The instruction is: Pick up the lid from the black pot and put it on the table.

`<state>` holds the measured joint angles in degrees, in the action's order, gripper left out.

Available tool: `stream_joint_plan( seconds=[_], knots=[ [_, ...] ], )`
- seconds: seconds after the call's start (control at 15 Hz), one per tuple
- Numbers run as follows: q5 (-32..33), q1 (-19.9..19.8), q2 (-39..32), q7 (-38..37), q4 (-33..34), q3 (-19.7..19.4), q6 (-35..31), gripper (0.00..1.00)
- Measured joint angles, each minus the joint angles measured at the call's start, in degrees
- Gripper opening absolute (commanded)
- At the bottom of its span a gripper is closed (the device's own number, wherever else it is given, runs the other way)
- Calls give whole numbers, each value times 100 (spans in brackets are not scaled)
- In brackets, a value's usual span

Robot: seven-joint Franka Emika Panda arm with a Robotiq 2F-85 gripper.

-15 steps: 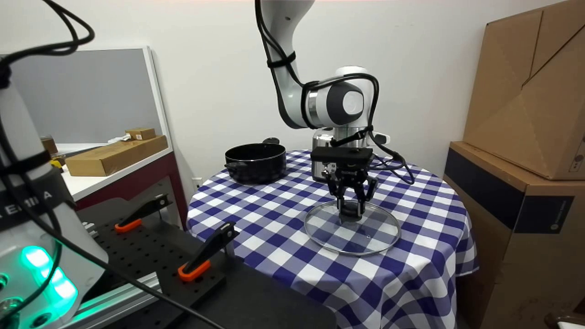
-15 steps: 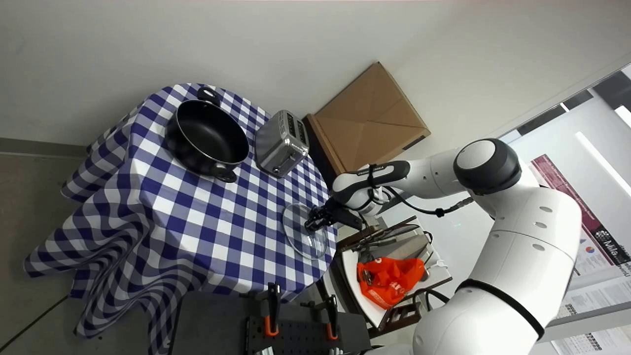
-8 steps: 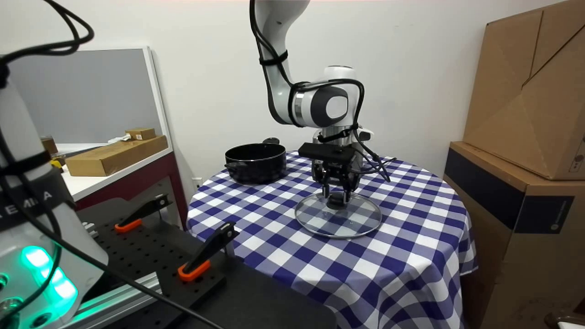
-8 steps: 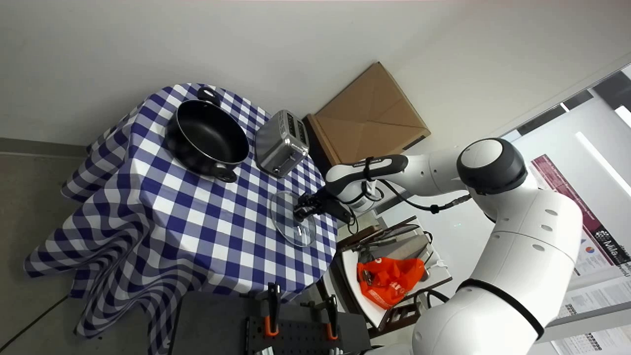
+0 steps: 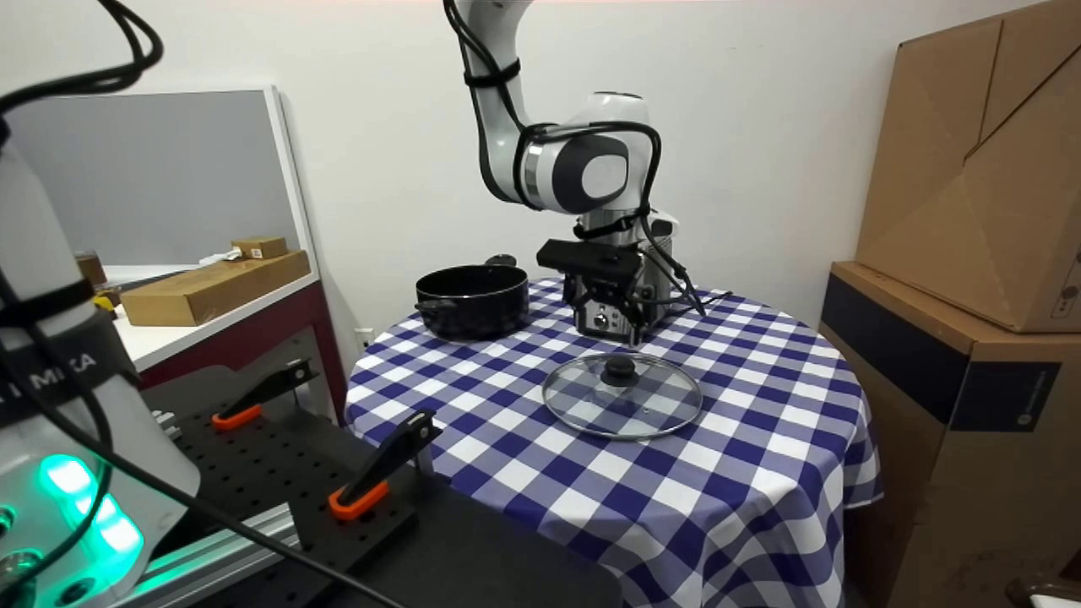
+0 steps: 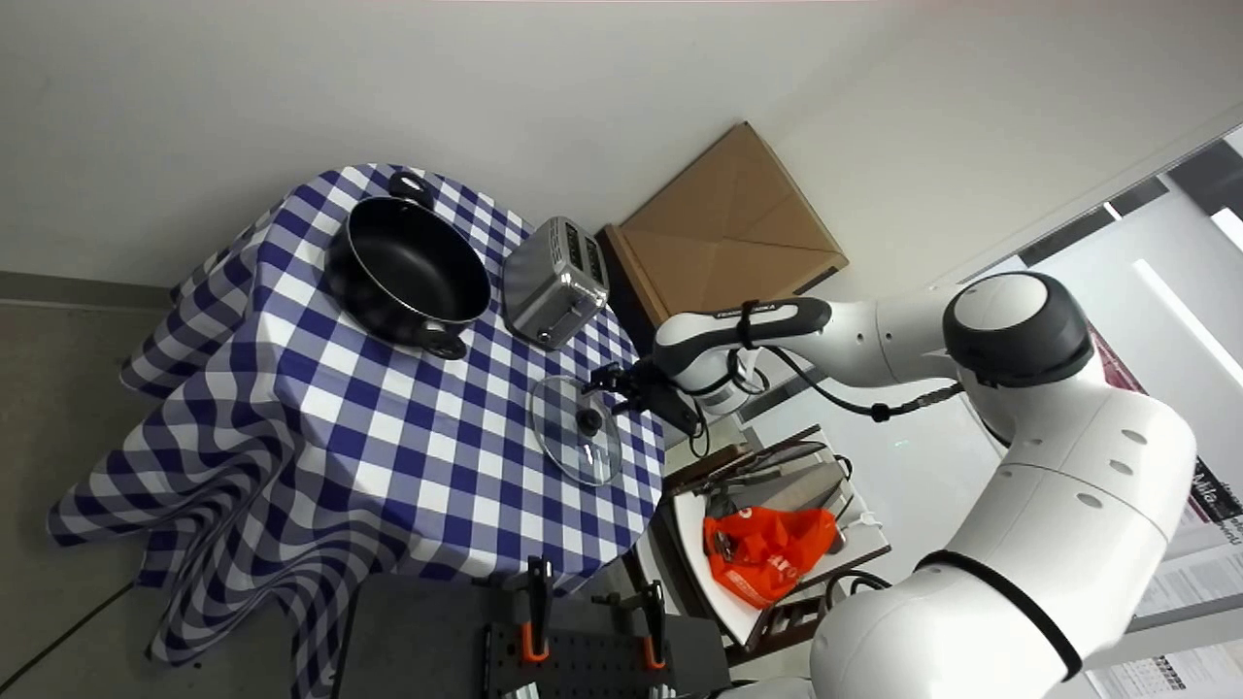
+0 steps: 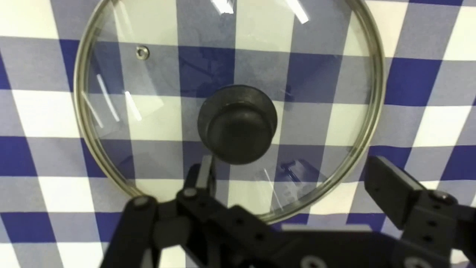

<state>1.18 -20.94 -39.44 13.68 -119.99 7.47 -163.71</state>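
Wrist view: end effector (image 7: 292, 162) hovers partly above lid (image 7: 235, 117); jaws spread.

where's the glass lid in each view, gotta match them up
In an exterior view, the lid lies right of and below centre.
In an exterior view, the lid lies just left of and below centre.
In the wrist view, the lid fills the upper middle, cut off at the top.
Shared landmark: the lid's dark knob.
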Motion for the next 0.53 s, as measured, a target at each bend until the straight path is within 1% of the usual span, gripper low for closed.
stream_joint_plan(
  seconds=[0.13, 0.27, 0.4, 0.53],
  knots=[
    [0, 96, 406, 1, -172, 77, 153, 100],
    [-4, 358, 882, -96, -272, 117, 457, 100],
    [-3, 821, 1313, -370, -293, 93, 734, 100],
    [10, 1405, 1665, -839, -280, 26, 916, 100]
  ],
)
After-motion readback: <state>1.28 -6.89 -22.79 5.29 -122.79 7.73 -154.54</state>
